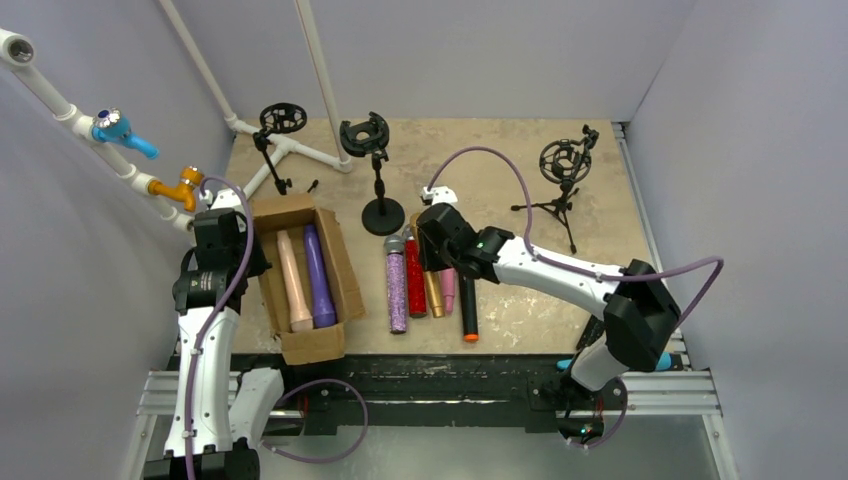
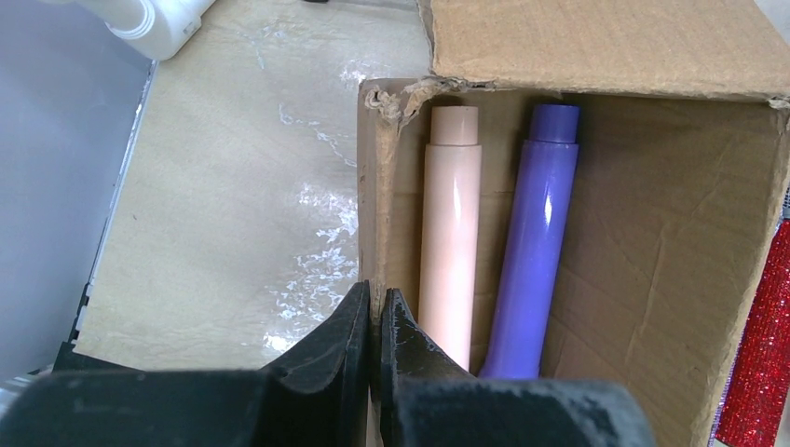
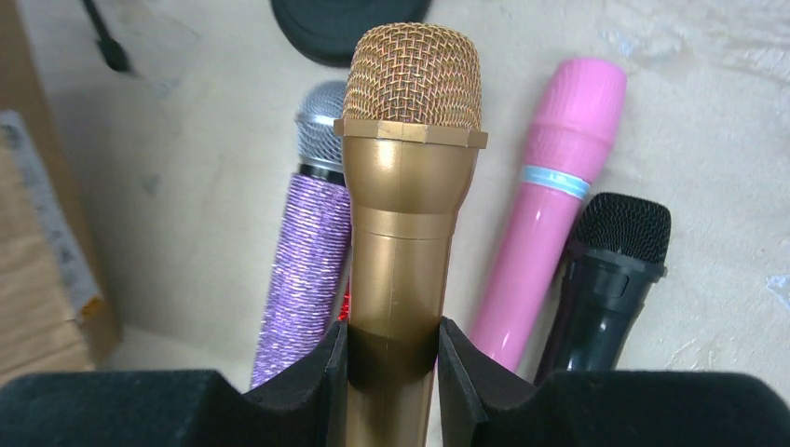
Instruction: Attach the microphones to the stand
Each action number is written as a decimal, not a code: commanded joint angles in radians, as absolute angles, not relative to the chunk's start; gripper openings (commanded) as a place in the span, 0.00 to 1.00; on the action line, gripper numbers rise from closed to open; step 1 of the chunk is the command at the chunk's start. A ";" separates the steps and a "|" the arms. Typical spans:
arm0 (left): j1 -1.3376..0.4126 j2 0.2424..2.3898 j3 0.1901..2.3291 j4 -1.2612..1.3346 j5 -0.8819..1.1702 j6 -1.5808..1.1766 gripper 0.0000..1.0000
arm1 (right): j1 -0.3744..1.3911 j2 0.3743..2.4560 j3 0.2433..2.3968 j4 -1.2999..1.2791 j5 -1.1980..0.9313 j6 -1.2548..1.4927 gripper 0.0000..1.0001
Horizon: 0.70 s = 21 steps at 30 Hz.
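Clamped in right gripper [image 3: 391,343]: gold microphone [image 3: 407,214], over the table [image 3: 186,205], gripped on its glossy handle below the mesh head. Probably rigid, light, slippery; firm hold mid-handle, clear of mesh. Left gripper [image 2: 375,312] pinched shut on cardboard box [image 2: 377,186] wall. Beyond, stand [image 1: 379,180] empty

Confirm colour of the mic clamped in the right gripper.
Gold microphone, copper-gold mesh head too. Shows best in the right wrist view.
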<state>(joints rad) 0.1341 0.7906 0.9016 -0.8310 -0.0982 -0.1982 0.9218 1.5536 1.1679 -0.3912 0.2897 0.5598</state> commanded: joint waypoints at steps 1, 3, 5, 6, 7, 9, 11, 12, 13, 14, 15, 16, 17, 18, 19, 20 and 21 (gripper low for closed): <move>0.130 0.779 0.940 -0.785 -0.072 -0.201 0.00 | 0.921 1.591 1.134 -0.323 0.340 0.584 0.00; 0.130 0.779 0.944 -0.789 -0.072 -0.200 0.00 | 0.918 1.636 1.128 -0.318 0.358 0.587 0.00; 0.130 0.779 0.947 -0.792 -0.072 -0.197 0.00 | 0.915 1.667 1.125 -0.314 0.375 0.590 0.00; 0.129 0.779 0.946 -0.794 -0.072 -0.195 0.00 | 0.910 1.683 1.122 -0.312 0.377 0.592 0.00; 0.129 0.779 0.947 -0.794 -0.072 -0.194 0.00 | 0.906 1.697 1.121 -0.311 0.378 0.594 0.00; 0.129 0.781 0.947 -0.794 -0.072 -0.192 0.00 | 0.899 1.724 1.114 -0.309 0.373 0.594 0.00; 0.130 0.784 0.947 -0.795 -0.073 -0.192 0.00 | 0.893 1.748 1.102 -0.302 0.365 0.594 0.00; 0.129 0.784 0.947 -0.795 -0.071 -0.193 0.00 | 0.890 1.757 1.095 -0.301 0.362 0.593 0.00; 0.130 0.784 0.946 -0.796 -0.071 -0.193 0.00 | 0.887 1.764 1.088 -0.300 0.359 0.591 0.01; 0.129 0.784 0.947 -0.796 -0.071 -0.193 0.00 | 0.882 1.768 1.080 -0.301 0.357 0.587 0.02; 0.130 0.784 0.947 -0.796 -0.071 -0.194 0.00 | 0.873 1.765 1.069 -0.300 0.355 0.582 0.05; 0.130 0.784 0.947 -0.797 -0.071 -0.195 0.00 | 0.866 1.759 1.059 -0.299 0.351 0.573 0.07; 0.129 0.783 0.947 -0.797 -0.071 -0.194 0.00 | 0.857 1.751 1.047 -0.300 0.345 0.563 0.09; 0.129 0.783 0.948 -0.797 -0.069 -0.193 0.00 | 0.849 1.741 1.040 -0.303 0.345 0.552 0.11; 0.129 0.784 0.947 -0.796 -0.069 -0.193 0.00 | 0.841 1.730 1.034 -0.307 0.346 0.542 0.12; 0.130 0.784 0.948 -0.795 -0.069 -0.193 0.00 | 0.830 1.719 1.029 -0.310 0.344 0.526 0.12; 0.130 0.784 0.947 -0.796 -0.069 -0.193 0.00 | 0.821 1.705 1.026 -0.312 0.344 0.512 0.13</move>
